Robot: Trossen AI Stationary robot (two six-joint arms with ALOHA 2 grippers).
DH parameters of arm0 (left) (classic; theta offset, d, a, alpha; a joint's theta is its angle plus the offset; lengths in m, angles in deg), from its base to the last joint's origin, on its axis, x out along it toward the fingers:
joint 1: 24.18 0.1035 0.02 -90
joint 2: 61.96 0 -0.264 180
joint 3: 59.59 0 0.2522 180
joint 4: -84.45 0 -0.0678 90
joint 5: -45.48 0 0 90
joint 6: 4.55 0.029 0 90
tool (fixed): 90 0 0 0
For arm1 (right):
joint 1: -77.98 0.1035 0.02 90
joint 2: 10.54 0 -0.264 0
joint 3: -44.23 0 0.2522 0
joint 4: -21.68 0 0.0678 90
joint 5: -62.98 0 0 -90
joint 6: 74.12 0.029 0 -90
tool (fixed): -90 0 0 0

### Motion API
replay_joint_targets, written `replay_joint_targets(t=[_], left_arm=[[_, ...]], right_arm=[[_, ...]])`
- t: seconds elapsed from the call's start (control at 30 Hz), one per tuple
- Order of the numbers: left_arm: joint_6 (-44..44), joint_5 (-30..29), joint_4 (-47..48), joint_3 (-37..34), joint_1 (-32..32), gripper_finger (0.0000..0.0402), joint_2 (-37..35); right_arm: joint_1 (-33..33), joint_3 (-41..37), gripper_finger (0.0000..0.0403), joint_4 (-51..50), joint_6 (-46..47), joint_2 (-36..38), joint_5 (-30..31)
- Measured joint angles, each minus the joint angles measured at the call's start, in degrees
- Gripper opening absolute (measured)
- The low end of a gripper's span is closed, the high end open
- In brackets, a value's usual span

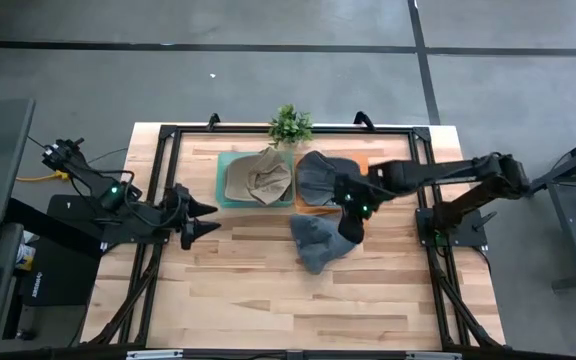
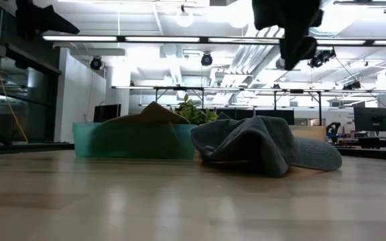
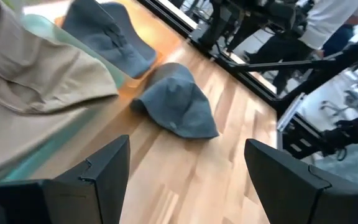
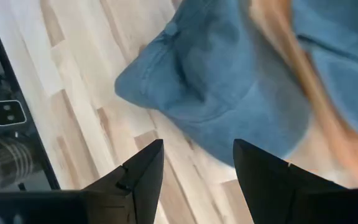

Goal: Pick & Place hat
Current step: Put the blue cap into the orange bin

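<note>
A grey-blue hat lies crumpled on the wooden table, partly against the orange tray; the low view shows the same hat resting on its brim. My right gripper hangs open above the hat's right side, clear of it; its own wrist view shows its open fingers over the hat. A second grey-blue hat lies in the orange tray. A tan hat lies in the teal tray. My left gripper waits open at the table's left, left of the teal tray.
A small potted plant stands at the far edge behind the trays. A black frame runs around the table top. Bare wood spreads across the near half. People and equipment show beyond the table in the left wrist view.
</note>
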Motion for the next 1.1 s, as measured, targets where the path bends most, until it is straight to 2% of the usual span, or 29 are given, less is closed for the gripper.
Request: replay_joint_targets(t=[0.27, 0.47, 0.53, 0.77, 0.9, 1.1], left_arm=[[-5.49, -0.38, -13.01, -7.79, 0.02, 0.0275, 3.05], [-16.69, -3.66, -15.44, -8.66, 0.39, 0.0275, 10.7], [-18.54, -1.89, -19.23, -8.67, 2.1, 0.0275, 14.58], [-19.59, 9.75, -35.5, -8.69, 11.09, 0.0275, 29.83], [-25.2, 14.45, -40.86, -8.69, 15.28, 0.0275, 37.05], [-27.87, 19.34, -46.59, -6.88, 19.88, 0.0275, 45.73]], right_arm=[[6.74, -8.11, 0.0184, 8.88, 3.36, 0.71, 0.0], [8.45, -11.76, 0.0158, 9.2, 2.43, 0.71, 0.44], [9.32, -12.56, 0.015, 9.21, 1.94, 0.71, -0.07], [13.2, -17.08, 0.0138, 5.04, 1.78, 3.73, -0.44], [15.77, -20.78, 0.0138, 3.63, 2.89, 8.44, -0.42], [16.8, -25.57, 0.0137, 4.34, 2.85, 16.52, 1.59]])
